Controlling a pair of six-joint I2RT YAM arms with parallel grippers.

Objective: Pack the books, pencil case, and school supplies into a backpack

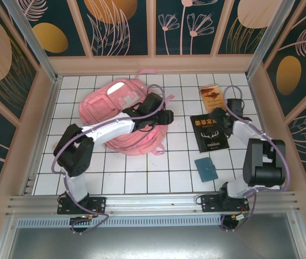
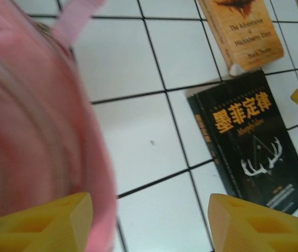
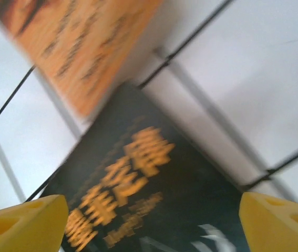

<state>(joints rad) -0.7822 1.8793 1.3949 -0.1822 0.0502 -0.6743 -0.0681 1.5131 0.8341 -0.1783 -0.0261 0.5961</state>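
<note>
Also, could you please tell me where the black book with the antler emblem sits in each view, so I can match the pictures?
Top external: the black book lies right of centre, cover up.
Left wrist: black book in the lower right, title in orange characters.
Right wrist: black book at lower centre, blurred.
Shared landmark: the orange book just beyond its top edge in every view.

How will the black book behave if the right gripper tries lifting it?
The black book lies flat on the tiled table, no edge raised, so probably awkward to pinch. It looks thick: likely fairly heavy and stiff. Pushed, it may slide on the tiles.
</note>
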